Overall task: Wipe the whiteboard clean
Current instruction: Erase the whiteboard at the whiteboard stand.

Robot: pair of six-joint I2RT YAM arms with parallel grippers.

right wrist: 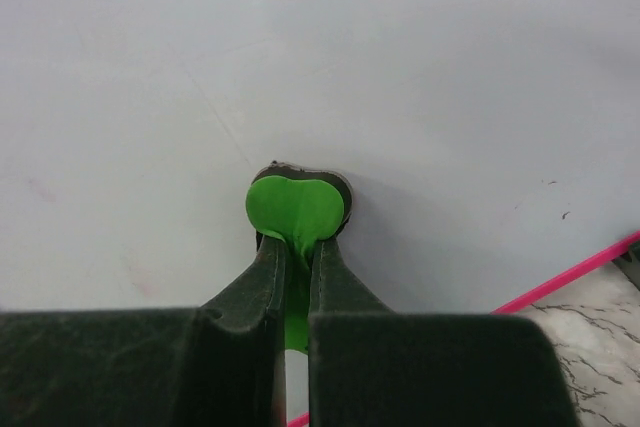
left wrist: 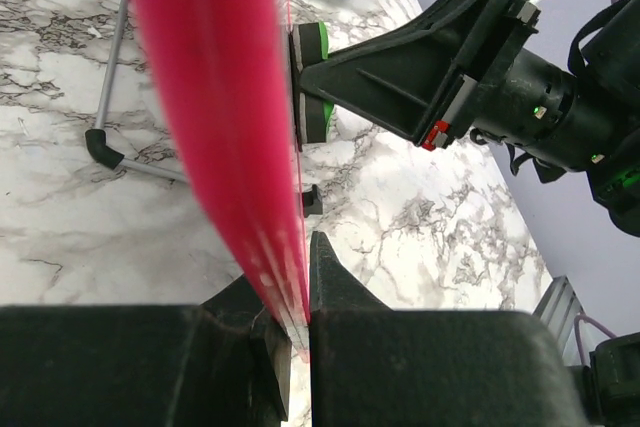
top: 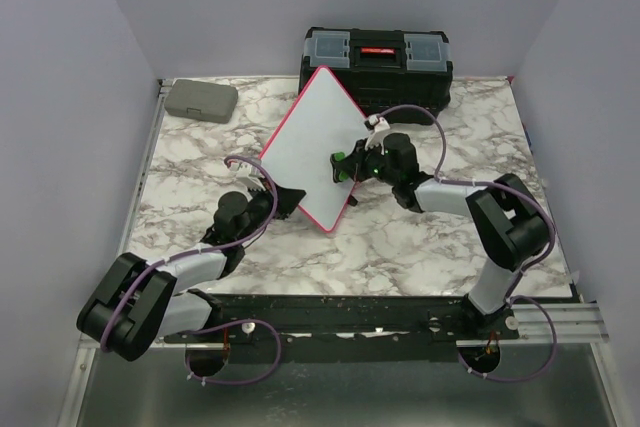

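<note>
The whiteboard (top: 312,142) stands tilted up on the marble table, its white face (right wrist: 400,67) showing only faint smudges and no writing. My left gripper (top: 283,201) is shut on its lower pink frame edge (left wrist: 225,117), with the jaws (left wrist: 306,252) pinched on either side of the rim. A small green eraser (right wrist: 295,205) with a dark pad is pressed flat against the board's face. My right gripper (right wrist: 298,239) is shut on its green handle. In the left wrist view the eraser (left wrist: 313,42) touches the board's right side, with the right gripper (left wrist: 400,72) behind it.
A black toolbox (top: 377,59) stands behind the board at the table's far edge. A small grey case (top: 200,100) lies at the far left corner. The board's grey wire stand with a black foot (left wrist: 105,142) rests on the table behind it.
</note>
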